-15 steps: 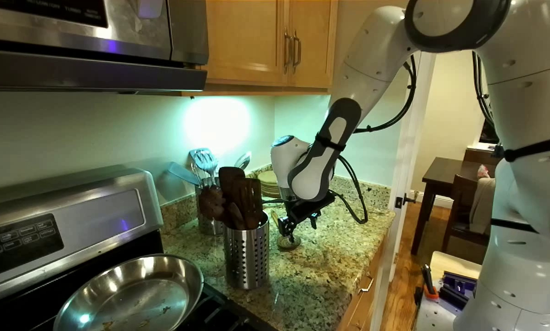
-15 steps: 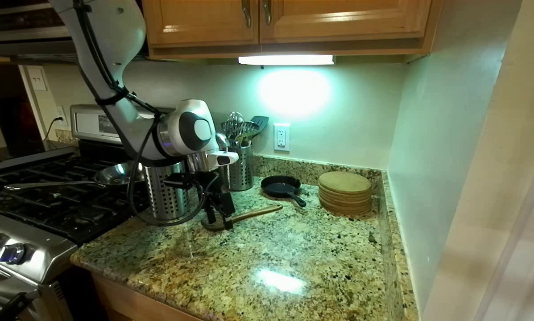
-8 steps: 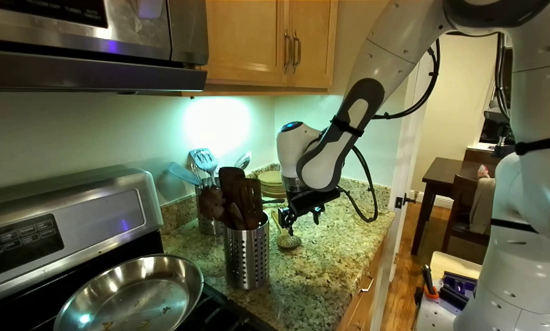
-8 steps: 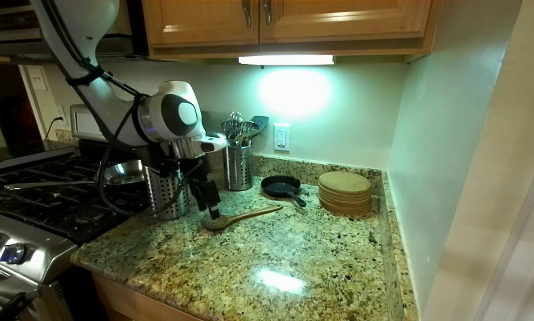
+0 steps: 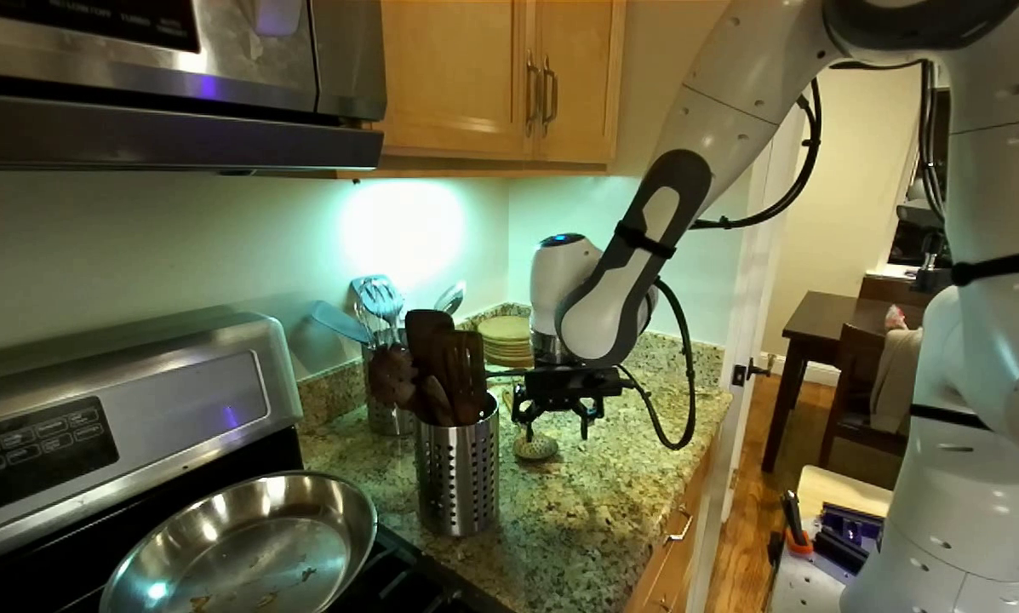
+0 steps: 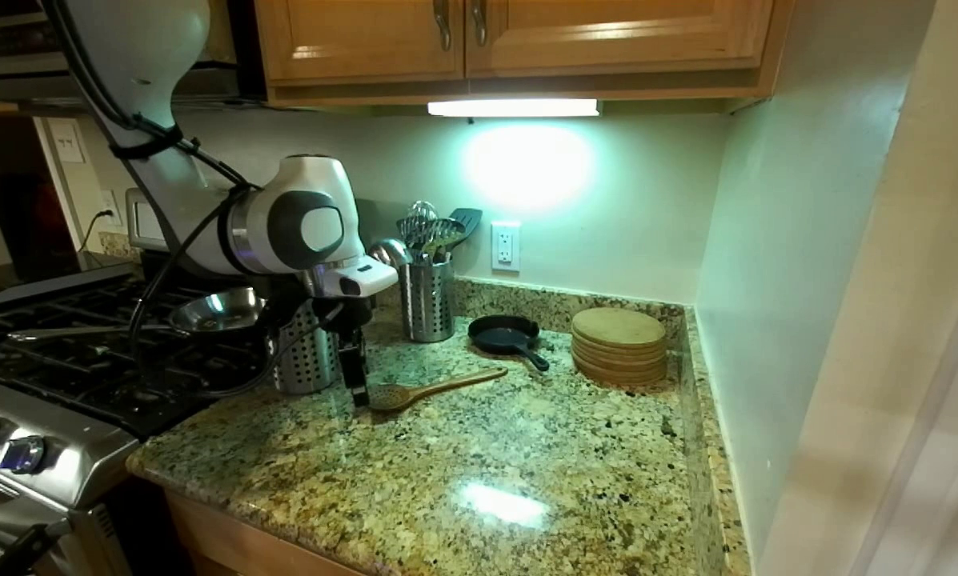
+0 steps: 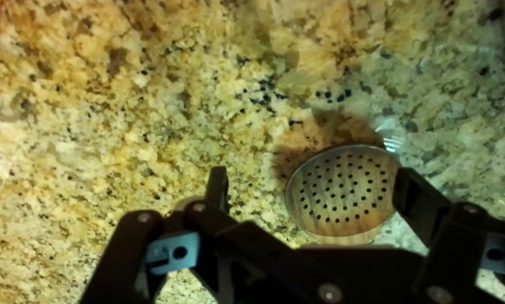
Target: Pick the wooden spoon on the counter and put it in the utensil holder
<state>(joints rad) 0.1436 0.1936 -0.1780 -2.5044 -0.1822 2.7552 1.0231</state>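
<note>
my fingers [image 7: 419, 204] spread wide, holding nothing. perforated wooden spoon [image 6: 433, 390] on granite counter [image 6: 414, 480]; in exterior view handle [image 6: 466, 380] points between two and three o'clock. in wrist view bowl [image 7: 343, 194] shows between tips, nearer three-o'clock one; handle hidden, likely toward six. i should probably slide that way, grip across handle.

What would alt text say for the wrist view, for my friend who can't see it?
The oval, hole-dotted bowl of a wooden spoon lies on a speckled granite counter. From the picture's bottom edge, an open black gripper frames it left and right, hiding the rest of the spoon.
</note>
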